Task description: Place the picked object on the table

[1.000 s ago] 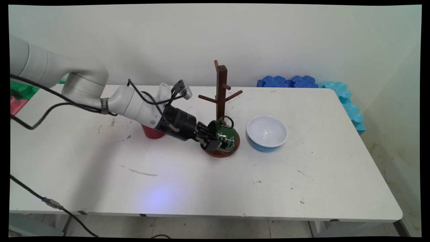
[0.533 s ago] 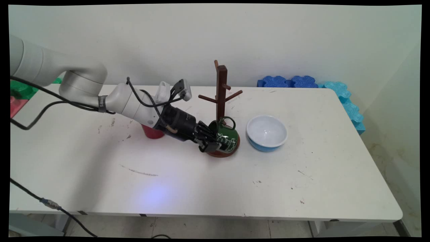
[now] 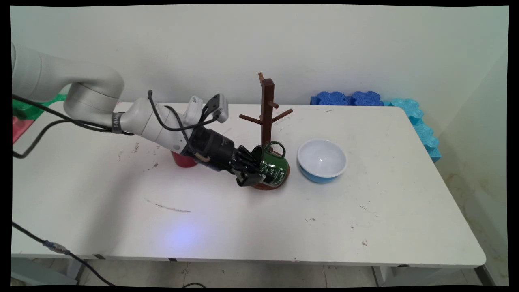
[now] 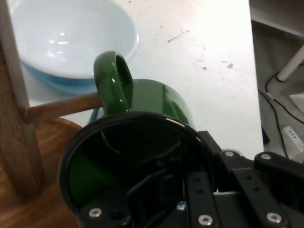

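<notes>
- I have the black two-finger gripper point(image 3: 254, 172) low over the table, clamped on the wall of the dark green glazed mug with white lettering point(image 3: 273, 165) – one finger inside the mouth, the other outside the rim, as the hand view shows it.
- Mug point(image 4: 142, 142) is tipped on its side – mouth toward the gripper at about 10 o'clock in the main view, bottom toward 4 o'clock. Long axis slopes down from mouth to bottom, in line with the arm's forearm.
- Mug's loop handle point(image 3: 276, 147) points up, at about 12 o'clock on the body. In the hand view it stands just beside a lower peg point(image 4: 64, 105) of the rack; I can't tell whether they touch.
- Mug sits over the round base point(image 3: 267, 184) of the dark brown wooden mug tree with angled pegs point(image 3: 267, 107); the post rises just behind it at 12 o'clock. Whether the mug rests on the base or hangs just above it, I can't say.
- Pale blue bowl with white inside point(image 3: 322, 160) stands at 3 o'clock of the mug, near but apart.
- Red cup point(image 3: 183, 159) at 9 o'clock, mostly hidden behind the wrist.
- Blue foam blocks point(image 3: 350, 98) along the white table point(image 3: 251, 227), far edge, about 1 o'clock.
</notes>
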Motion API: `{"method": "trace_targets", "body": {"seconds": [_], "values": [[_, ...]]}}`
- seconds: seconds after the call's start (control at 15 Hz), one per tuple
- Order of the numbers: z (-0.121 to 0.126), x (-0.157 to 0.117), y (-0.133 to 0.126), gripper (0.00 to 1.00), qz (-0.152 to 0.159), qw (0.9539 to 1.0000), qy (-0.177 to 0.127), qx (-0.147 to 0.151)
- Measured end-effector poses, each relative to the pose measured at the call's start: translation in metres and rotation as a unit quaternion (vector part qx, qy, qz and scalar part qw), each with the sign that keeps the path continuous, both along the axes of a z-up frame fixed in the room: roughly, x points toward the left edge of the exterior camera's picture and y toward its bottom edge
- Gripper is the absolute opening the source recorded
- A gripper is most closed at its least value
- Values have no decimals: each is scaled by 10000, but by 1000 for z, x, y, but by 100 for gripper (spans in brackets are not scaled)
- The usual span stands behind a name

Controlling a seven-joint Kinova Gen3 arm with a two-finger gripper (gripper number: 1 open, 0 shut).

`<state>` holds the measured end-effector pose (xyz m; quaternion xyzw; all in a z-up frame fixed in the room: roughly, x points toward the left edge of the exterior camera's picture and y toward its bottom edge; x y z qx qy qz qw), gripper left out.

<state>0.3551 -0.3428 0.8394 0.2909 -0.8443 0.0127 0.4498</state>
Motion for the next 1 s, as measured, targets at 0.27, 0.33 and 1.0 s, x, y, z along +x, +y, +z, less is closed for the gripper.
{"method": "trace_targets", "body": {"seconds": [0.27,0.33,1.0], "values": [[5,2,7,0,-123,9999,-44,-58],[7,3,8,0,-151,9998,-60,-74],[19,21,21,0,-358,9985,-336,-250]]}}
